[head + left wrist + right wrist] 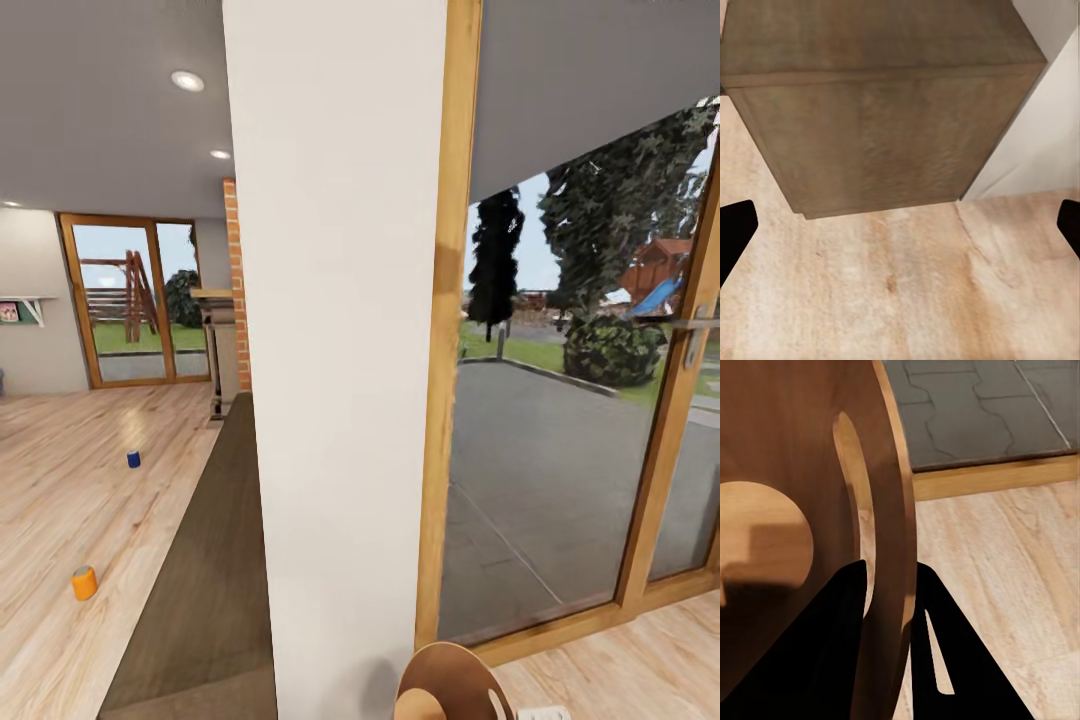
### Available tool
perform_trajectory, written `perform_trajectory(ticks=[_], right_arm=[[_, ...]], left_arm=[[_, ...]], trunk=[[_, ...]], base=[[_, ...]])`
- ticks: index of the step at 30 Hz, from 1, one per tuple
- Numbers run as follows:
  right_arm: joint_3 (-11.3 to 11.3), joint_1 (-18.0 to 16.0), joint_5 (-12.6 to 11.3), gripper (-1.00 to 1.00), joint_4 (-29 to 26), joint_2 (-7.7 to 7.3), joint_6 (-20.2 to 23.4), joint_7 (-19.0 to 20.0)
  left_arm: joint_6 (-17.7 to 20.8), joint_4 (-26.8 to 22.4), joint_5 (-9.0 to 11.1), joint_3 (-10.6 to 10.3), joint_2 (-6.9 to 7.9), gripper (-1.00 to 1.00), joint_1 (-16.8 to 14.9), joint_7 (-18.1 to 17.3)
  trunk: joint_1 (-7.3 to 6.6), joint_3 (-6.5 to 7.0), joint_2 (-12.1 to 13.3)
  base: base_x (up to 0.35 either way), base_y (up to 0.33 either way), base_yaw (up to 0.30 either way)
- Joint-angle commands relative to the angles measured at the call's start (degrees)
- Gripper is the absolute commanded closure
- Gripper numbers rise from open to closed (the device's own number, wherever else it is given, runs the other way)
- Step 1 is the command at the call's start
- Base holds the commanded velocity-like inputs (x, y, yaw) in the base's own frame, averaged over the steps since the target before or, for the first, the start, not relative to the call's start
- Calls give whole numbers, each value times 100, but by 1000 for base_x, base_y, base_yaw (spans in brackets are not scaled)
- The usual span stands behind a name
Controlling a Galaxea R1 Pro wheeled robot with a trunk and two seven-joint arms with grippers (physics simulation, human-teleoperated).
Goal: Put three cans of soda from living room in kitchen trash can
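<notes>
Two cans of soda are sitting on the pale wooden floor [60, 480] at the left of the head view: the orange can [84, 583] is standing nearer the camera, upright with its pale top showing, and the blue can [133, 459] is standing farther back, well apart from it. Both are lying out in the open room, left of a long dark brown surface [205, 560] that is running away from the camera toward a brick column [236, 290]. Behind them a wood-framed glass door [125, 300] is showing a swing set and grass outside.

Moving right, a broad white pillar [340, 350] is filling the middle of the head view. Beside it a large window with a wooden frame [445, 330] is looking onto grey paving, trees and a playground slide. At the bottom edge, the curved rim of a brown wooden trash can is poking up.

Looking through the left wrist camera, the left gripper [900, 225] is holding its jaws spread wide, with one dark fingertip at each side edge and nothing between them; beyond it are a brown wooden block [881, 105], a white wall and light floorboards.

Through the right wrist camera, the right gripper [891, 607] is straddling the thin curved wall of the trash can at its rim; whether the fingers [832, 660] are touching it I cannot tell.
</notes>
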Motion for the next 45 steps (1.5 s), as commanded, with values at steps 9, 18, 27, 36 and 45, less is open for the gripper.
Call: perform_trajectory(ticks=[9,18,27,36,45], right_arm=[[-38,-3,16,100,-11,1,-1,49],[-38,-4,16,100,-11,1,-1,47],[-42,-2,12,100,-11,-31,-1,47],[-38,-2,8,100,-11,-58,-1,44],[-38,0,11,100,-11,-60,-1,43]], left_arm=[[-69,0,-6,0,0,-100,0,0],[-117,0,-9,-8,0,-100,0,0],[-130,4,-9,-9,0,-100,-1,0],[-135,6,-9,-13,0,-100,-3,74],[-512,0,-6,-24,6,-100,-2,132]], trunk=[[-199,163,362],[-396,324,723],[-594,486,1084],[-792,648,1445],[-814,666,1485]], base=[[0,0,0],[0,0,0],[0,0,0],[0,0,0],[0,0,0]])
